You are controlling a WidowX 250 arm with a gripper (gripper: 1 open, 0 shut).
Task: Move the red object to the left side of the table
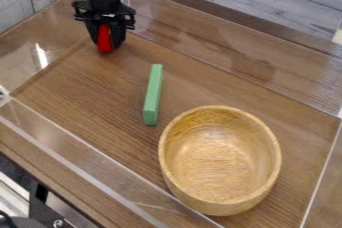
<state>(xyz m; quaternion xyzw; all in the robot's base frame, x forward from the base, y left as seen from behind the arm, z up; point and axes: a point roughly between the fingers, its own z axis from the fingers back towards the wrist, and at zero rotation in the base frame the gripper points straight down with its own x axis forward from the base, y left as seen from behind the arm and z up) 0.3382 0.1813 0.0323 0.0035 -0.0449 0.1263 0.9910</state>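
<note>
The red object (103,40) hangs between the black fingers of my gripper (104,38) at the back left of the table (80,102). The gripper points straight down and is shut on the small red fruit, whose lower end sits at or just above the wood; I cannot tell whether it touches. The arm's black wrist rises out of the top edge of the view.
A long green bar (154,94) lies near the middle, to the right of and in front of the gripper. A large wooden bowl (221,159) stands at the front right. Low clear acrylic walls (80,167) edge the tabletop.
</note>
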